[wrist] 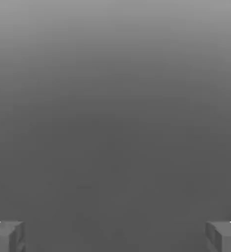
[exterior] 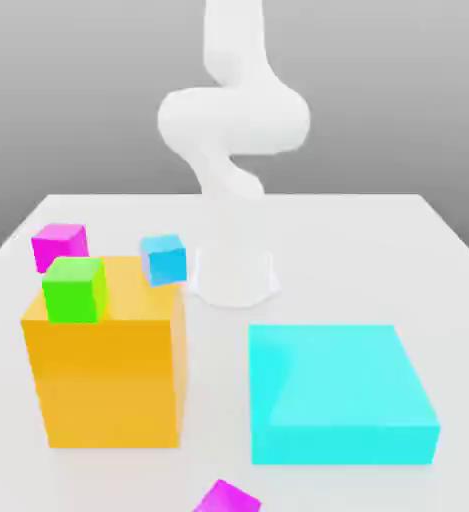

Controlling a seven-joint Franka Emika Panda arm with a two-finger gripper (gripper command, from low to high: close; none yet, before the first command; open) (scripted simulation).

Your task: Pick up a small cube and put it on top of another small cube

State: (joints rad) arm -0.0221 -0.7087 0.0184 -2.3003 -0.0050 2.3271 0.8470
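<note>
One small magenta cube rests on the white table at the exterior view's left, behind the orange block. A second small magenta cube lies at the table's front edge, partly cut off by the frame. In the hand view my gripper is open, its two grey fingertips far apart with nothing between them and only a grey backdrop ahead. The white arm rises from its base at the table's middle and leaves the frame at the top.
A large orange block stands at the front left with a small green cube on its top. A small light-blue cube sits on the block's back right corner. A wide cyan block lies at the front right.
</note>
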